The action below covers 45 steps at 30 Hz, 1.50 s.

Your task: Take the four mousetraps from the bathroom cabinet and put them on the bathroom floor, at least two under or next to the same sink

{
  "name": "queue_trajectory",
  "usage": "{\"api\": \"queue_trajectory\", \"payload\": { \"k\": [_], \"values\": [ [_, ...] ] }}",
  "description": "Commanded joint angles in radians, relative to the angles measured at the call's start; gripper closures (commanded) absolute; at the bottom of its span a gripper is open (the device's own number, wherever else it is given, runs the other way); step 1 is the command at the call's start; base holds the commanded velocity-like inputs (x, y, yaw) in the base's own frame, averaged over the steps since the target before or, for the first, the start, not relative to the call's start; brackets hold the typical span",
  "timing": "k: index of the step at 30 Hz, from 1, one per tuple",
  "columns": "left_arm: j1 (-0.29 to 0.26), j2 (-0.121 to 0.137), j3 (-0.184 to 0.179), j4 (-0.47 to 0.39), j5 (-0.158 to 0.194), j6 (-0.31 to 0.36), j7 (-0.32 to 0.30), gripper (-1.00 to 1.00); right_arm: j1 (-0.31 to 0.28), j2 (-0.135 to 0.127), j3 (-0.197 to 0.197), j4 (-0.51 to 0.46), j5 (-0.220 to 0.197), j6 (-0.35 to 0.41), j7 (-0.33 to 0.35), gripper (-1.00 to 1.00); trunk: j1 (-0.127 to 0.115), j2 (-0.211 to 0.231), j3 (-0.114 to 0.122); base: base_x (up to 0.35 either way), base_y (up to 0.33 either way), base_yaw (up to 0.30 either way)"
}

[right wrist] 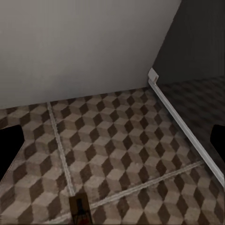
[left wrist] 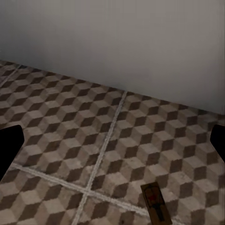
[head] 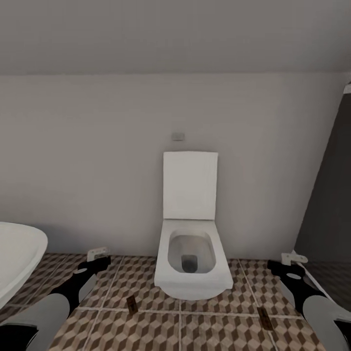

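So the robot's parked facing the toilet (head: 192, 253) in the middle of the head view, with two mousetraps already lying on the bathroom floor (head: 146, 331): one mousetrap (head: 130, 304) sits low and left of centre, just off the toilet's left front corner, and a second mousetrap (head: 265, 319) is in the lower right, off the right front corner. Both are flat on the cube-pattern tiles and well apart from each other. The left wrist view catches the first one (left wrist: 153, 200) near the bottom of its frame, and the right wrist view has the other (right wrist: 79, 210) right at its bottom edge. The left gripper (head: 95, 258) hangs at lower left and the right gripper (head: 292, 261) at lower right. In both wrist views the dark fingertips sit at opposite edges of the frame, so both pincers look spread apart with nothing between them. A white rounded sink (head: 14, 263) pokes in at the far left. No cabinet in sight here. My read: it's about halfway, two down and two to go, hands free. Next it probably needs to swing back to the cabinet for the rest, and someone should check whether any traps actually end up beside a sink, because these two are next to the toilet.
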Motion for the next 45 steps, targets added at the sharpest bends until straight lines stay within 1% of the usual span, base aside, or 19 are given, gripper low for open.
{"api": "queue_trajectory", "payload": {
  "k": [1,4,7,20,30,34,38,45],
  "values": [
    [0.000,0.001,-0.009,0.004,0.012,-0.003,0.005,-1.00,-0.001,0.001,-0.008,0.002,0.006,-0.005,0.000,-1.00,-0.004,0.007,0.002,0.000,0.000,0.000],
    [0.000,0.000,-0.009,0.020,0.016,-0.004,0.005,-1.00,-0.001,0.012,-0.009,0.024,0.006,-0.018,-0.005,-1.00,-0.016,0.028,0.012,0.000,0.000,0.000],
    [0.000,-0.001,-0.009,0.036,0.017,-0.005,0.005,-1.00,-0.001,0.018,-0.008,0.043,0.004,-0.020,-0.008,-1.00,-0.027,0.049,0.021,0.000,0.000,0.000],
    [0.000,-0.005,-0.009,0.074,0.019,-0.005,0.004,-1.00,0.004,0.024,-0.008,0.087,0.007,-0.031,0.000,-1.00,-0.077,0.140,0.062,0.000,0.000,0.000],
    [0.000,-0.006,-0.009,0.092,0.019,-0.006,0.004,-1.00,0.008,0.026,-0.008,0.145,0.012,-0.046,0.000,-1.00,-0.115,0.210,0.093,0.000,0.000,0.000],
    [0.000,-0.007,-0.009,0.097,0.019,-0.006,0.004,-1.00,0.014,0.030,-0.008,0.158,0.010,-0.074,-0.007,-1.00,-0.131,0.238,0.106,0.000,0.000,0.000],
    [0.000,-0.009,-0.009,0.102,0.019,-0.006,0.004,-1.00,0.019,0.040,-0.008,0.164,0.007,-0.102,-0.021,-1.00,-0.146,0.266,0.118,0.000,0.000,0.000],
    [0.000,-0.017,-0.009,0.110,0.020,-0.006,0.004,-1.00,0.022,0.051,-0.008,0.168,0.004,-0.115,-0.061,-1.00,-0.173,0.315,0.140,0.000,0.000,0.000]
  ]
}}
